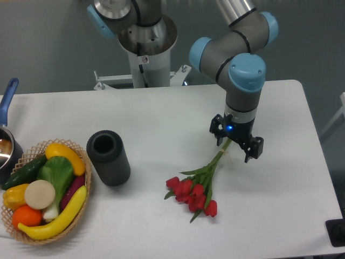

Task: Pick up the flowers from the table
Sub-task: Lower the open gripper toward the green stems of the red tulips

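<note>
The flowers (pixel 195 194), a small bunch of red tulip buds on thin green stems, lie on the white table (pixel 161 113) right of centre. The buds point toward the front and the stems run up and to the right. My gripper (pixel 236 144) hangs from the arm's wrist straight over the stem ends. Its two black fingers (pixel 254 149) stand apart, both well above the stems, so it is open. Neither finger touches the stems.
A black cylinder (pixel 108 157) stands upright left of the flowers. At the front left is a wicker basket (pixel 81 208) of plastic fruit and vegetables. A pot with a blue handle (pixel 6 102) pokes in at the left edge. The arm's base (pixel 145 48) is behind the table.
</note>
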